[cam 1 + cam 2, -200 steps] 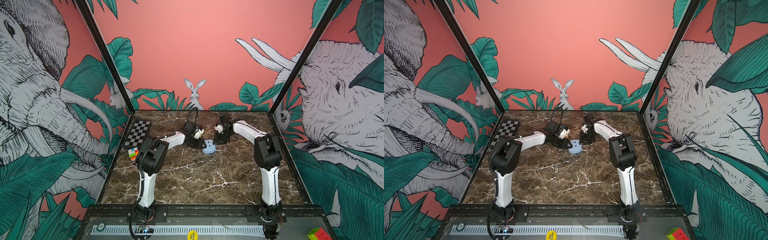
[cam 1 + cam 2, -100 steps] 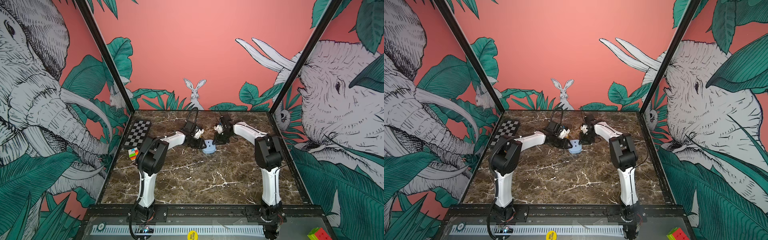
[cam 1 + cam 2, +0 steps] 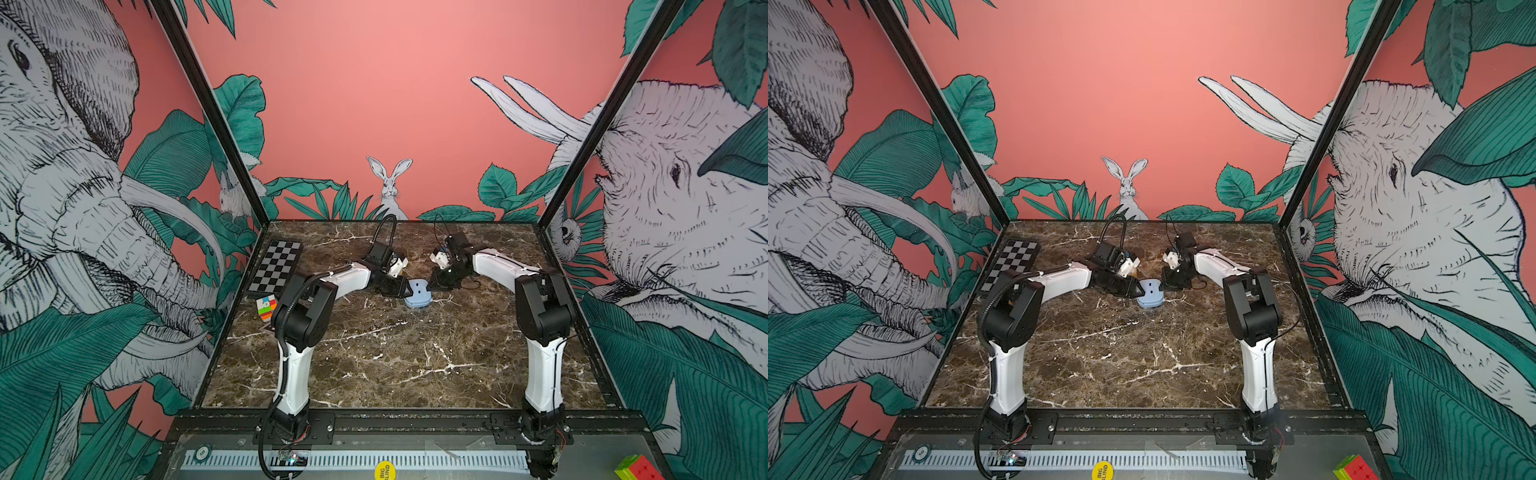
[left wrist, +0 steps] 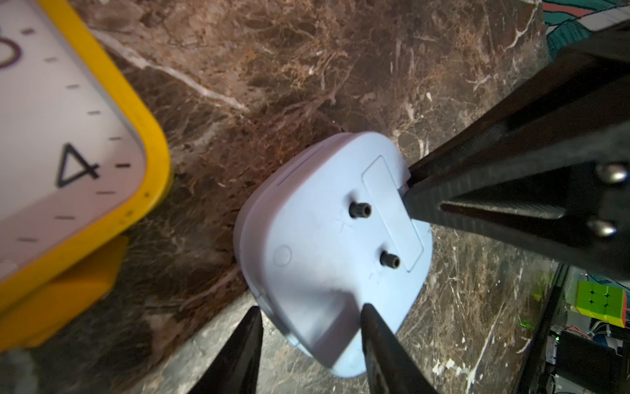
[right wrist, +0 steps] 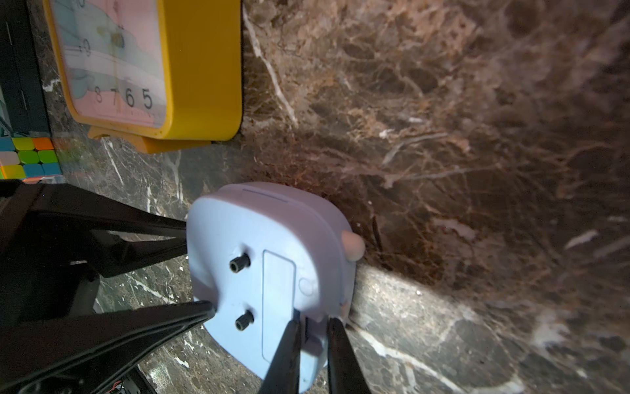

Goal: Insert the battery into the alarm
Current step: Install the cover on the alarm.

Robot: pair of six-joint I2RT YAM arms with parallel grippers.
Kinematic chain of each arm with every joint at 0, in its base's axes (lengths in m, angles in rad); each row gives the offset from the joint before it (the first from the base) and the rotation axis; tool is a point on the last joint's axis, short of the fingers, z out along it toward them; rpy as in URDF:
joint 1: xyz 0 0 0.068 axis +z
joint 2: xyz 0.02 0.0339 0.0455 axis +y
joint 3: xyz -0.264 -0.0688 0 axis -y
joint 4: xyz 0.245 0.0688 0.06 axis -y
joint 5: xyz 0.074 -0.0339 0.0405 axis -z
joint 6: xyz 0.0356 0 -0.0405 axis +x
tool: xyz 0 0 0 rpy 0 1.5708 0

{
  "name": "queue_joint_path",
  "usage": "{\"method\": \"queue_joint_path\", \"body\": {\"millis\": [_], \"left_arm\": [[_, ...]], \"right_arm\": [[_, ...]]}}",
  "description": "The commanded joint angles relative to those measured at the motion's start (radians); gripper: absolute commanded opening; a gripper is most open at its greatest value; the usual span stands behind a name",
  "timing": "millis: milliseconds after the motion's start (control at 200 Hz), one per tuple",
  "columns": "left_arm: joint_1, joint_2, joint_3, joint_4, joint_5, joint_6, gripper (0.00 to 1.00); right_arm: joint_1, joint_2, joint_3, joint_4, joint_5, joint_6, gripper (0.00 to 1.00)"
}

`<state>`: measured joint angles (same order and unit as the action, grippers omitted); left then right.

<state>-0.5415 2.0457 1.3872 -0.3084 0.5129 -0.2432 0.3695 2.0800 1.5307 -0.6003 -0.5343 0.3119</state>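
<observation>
change: the right gripper (image 5: 314,319) has drawn its jaws closer than a second ago; the alarm (image 4: 327,245) and left arm sit as before in both top views, the right arm has shifted a little to the right.
counter (image 3: 374,353): glossy brown marble with white veins.
left jaws: the left gripper (image 4: 308,308) is spread, its fingers black and tapered, one tip at the alarm's rim and the other lying on its back.
alarm: smooth pale blue plastic, rounded, face down mid-counter between the grippers; two small black knobs (image 4: 359,209) and a flush oblong battery cover (image 4: 392,211).
right jaws: a slim gap, at the rim by the cover's end; whether they pinch it, i cannot tell.
yellow clock (image 5: 201,68): beyond the alarm, rounded square case, pale dial with printed numerals.
far left: rubik's cube (image 3: 266,308) beside a flat checkerboard (image 3: 276,266).
</observation>
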Motion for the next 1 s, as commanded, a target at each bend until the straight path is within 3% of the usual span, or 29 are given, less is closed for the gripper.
{"method": "queue_joint_path", "body": {"millis": [0,410,540,735,890,995], "left_arm": [[0.000,-0.007,0.008,-0.054,-0.031,0.004,0.48],[0.000,-0.008,0.007,-0.052,-0.033,0.001,0.48],[0.000,-0.010,0.006,-0.052,-0.033,0.001,0.48],[0.000,-0.024,0.006,-0.040,-0.034,-0.001,0.48],[0.001,-0.059,-0.006,0.000,-0.034,-0.010,0.50],[0.002,-0.087,-0.030,0.050,-0.024,-0.028,0.52]], "right_arm": [[-0.002,0.019,-0.035,-0.004,0.016,0.001,0.14],[-0.009,0.009,-0.037,0.043,-0.016,0.040,0.08],[-0.009,-0.016,-0.037,0.046,0.007,0.040,0.18],[-0.012,-0.090,-0.060,0.053,0.138,0.017,0.32],[-0.004,-0.175,-0.146,0.158,0.181,-0.043,0.38],[0.020,-0.259,-0.253,0.247,0.291,-0.070,0.42]]}}
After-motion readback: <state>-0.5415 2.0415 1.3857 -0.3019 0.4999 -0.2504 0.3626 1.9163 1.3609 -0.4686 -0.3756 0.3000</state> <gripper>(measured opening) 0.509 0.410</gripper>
